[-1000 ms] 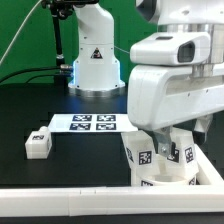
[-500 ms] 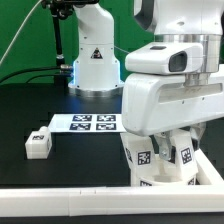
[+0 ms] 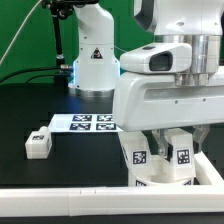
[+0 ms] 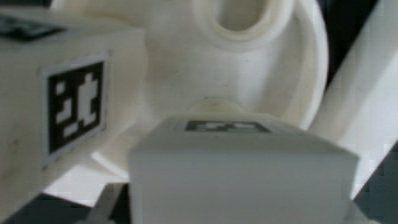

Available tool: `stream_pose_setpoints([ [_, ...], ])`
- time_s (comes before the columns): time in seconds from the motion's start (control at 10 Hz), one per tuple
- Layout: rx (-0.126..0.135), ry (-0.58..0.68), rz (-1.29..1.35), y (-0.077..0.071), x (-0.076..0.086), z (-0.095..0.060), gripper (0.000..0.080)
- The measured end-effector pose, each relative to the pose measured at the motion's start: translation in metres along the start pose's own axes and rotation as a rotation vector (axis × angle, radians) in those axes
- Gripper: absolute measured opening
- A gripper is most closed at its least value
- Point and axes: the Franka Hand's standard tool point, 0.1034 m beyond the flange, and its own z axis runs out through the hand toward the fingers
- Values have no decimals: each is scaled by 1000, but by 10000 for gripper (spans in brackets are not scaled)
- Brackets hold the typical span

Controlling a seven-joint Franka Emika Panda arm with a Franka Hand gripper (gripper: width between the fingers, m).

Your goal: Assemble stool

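The stool's round white seat [image 3: 160, 180] lies at the exterior view's lower right, with two tagged legs [image 3: 140, 155] [image 3: 183, 156] standing on it. My gripper [image 3: 162, 140] reaches down around the right-hand one, mostly hidden by the arm's white hand. In the wrist view a tagged white leg [image 4: 240, 170] fills the space between my jaws, pointing at the seat [image 4: 258, 60]. Another fitted leg [image 4: 71, 100] stands beside it. My fingers show at the bottom edge there. One loose leg [image 3: 38, 143] lies on the table at the exterior view's left.
The marker board [image 3: 85, 122] lies flat behind the loose leg. A long white bar [image 3: 60, 190] runs along the front edge and turns up at the right side [image 3: 212, 165]. The robot base [image 3: 95, 60] stands at the back.
The arm's white hand has shifted toward the exterior view's left and turned over the seat. The seat and its legs have shifted slightly left and turned; the loose leg stays where it was.
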Motion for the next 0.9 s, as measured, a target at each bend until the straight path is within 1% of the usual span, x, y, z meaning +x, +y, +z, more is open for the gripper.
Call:
stream_pose_setpoints([
  [0.1,1,2,129,1,4,1,335],
  [0.2,2,7,235,-2,8,1,335],
  [0.3,5,5,370,-3,9,2,337],
  [0.4,15,2,490,-2,10,2,337],
  [0.5,19,2,592,-1,10,3,337],
  [0.6,32,3,718,0,11,3,337],
  [0.7,36,2,806,1,11,3,337],
  [0.9,63,-5,1006,0,8,1,337],
])
